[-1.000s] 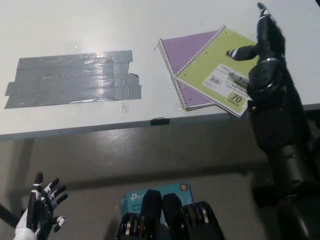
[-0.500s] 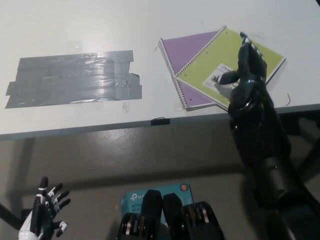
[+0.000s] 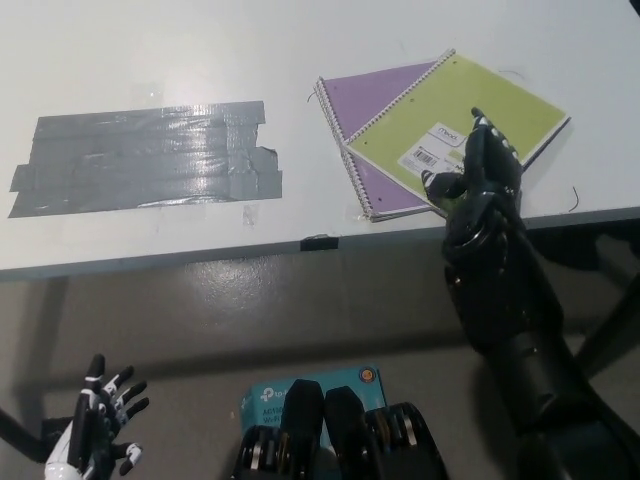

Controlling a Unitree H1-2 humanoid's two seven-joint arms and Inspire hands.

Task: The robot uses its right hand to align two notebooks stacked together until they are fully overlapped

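Since the earlier frames, the black right hand has been brought down and toward the picture's left, from past the far right corner of the notebooks to the near edge of the green one. The white left hand has also slid a little lower in its corner.

At the far lower left, the white left hand is seen hanging below the table edge, with its fingers spread apart and nothing held.

On the white flat table, a wide patch of grey shiny tape strips is stuck down on the left part. A small black clip is seen on the near table edge, about in the middle.

Further right, the purple spiral-bound notebook is laid flat on the table. The lime green spiral-bound notebook with a white label is laid on top of it. The green one is turned and pushed off to the right, so the two are not lined up, and a purple corner is left showing at the left and along the near side.

The black right hand is held above the near part of the green notebook, over part of its label. Its fingers are stretched out and kept close together, with the thumb stuck out to the left. Nothing is gripped by it.
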